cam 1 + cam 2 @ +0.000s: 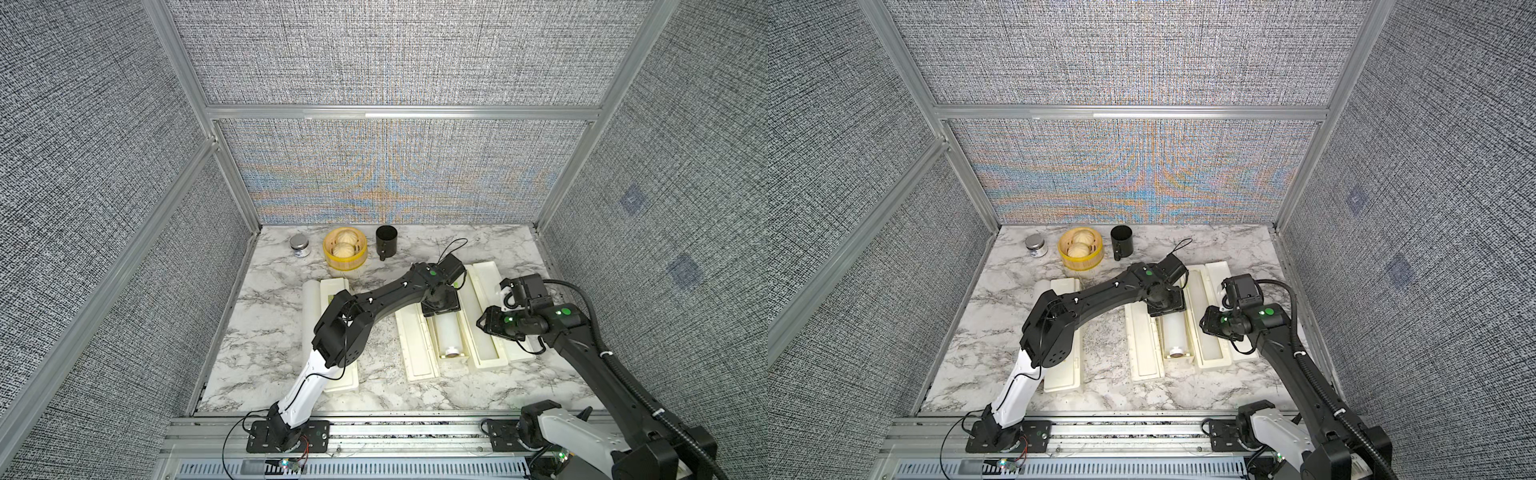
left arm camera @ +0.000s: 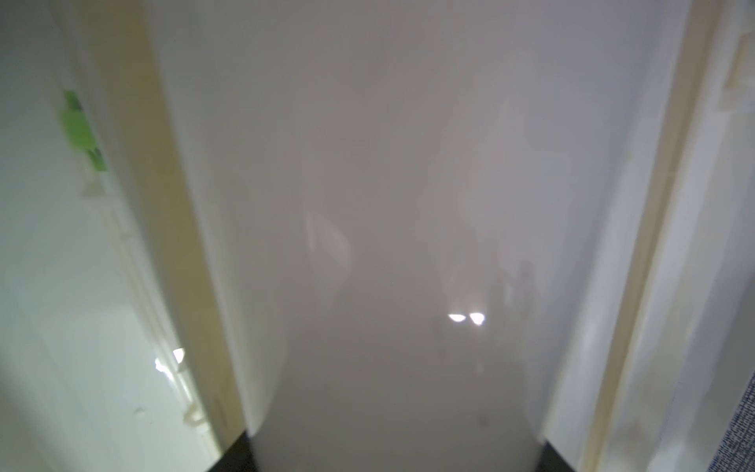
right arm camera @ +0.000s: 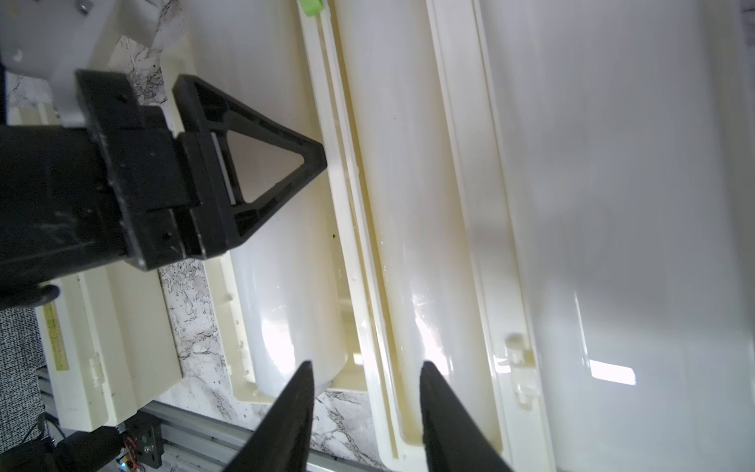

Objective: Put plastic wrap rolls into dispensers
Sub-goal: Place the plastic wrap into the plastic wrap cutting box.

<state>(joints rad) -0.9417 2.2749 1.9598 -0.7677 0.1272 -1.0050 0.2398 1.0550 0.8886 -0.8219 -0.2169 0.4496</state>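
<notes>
So far one plastic wrap roll [image 1: 449,332] sits in the right dispenser and another in the middle dispenser [image 1: 417,351], my left claw [image 1: 441,309] gripping it, right claw [image 3: 366,367] open; leftmost roll [image 1: 311,307] waits.

both top views look steeply down from high in front, sharing the whole counter [image 1: 270,332]. the left wrist view sits blurred, very close over a roll [image 2: 388,204]. the right wrist view looks along the boxes [image 3: 461,204] past its fingers [image 3: 286,421].
</notes>
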